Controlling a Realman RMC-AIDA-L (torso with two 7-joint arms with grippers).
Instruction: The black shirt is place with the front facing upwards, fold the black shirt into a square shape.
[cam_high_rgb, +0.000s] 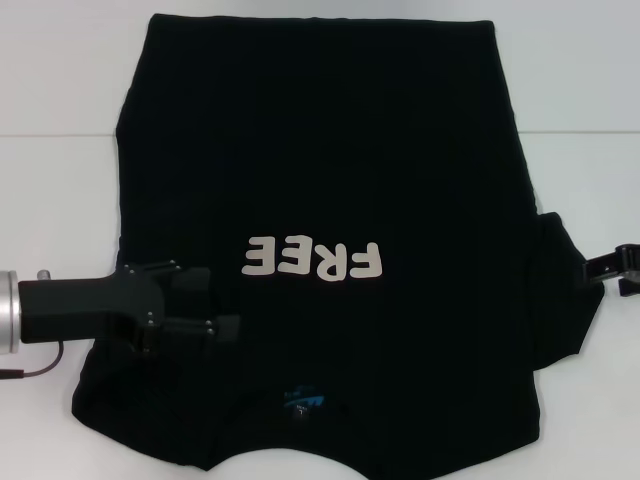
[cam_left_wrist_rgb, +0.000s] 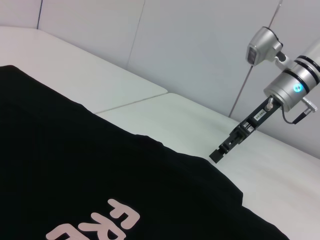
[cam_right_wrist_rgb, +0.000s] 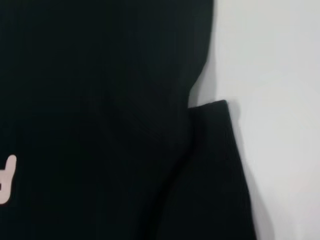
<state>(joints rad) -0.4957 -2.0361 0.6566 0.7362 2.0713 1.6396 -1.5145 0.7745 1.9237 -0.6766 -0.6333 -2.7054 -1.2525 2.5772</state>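
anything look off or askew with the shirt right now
The right sleeve looks askew, jutting out at the side. The rest of the black shirt lies flat, lettering up. The left end effector is over its left sleeve area, and the right end effector sits at the right sleeve's edge.

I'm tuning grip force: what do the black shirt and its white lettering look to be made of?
The black shirt looks like soft matte knit cloth, likely cotton: it lies limp with gentle creases. The white lettering looks like a flat, opaque print or transfer; which, I can't tell.

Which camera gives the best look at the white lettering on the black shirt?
The head view: the whole white lettering shows on the black shirt. The left wrist view catches only part of the letters at its edge, the right wrist view just a sliver.
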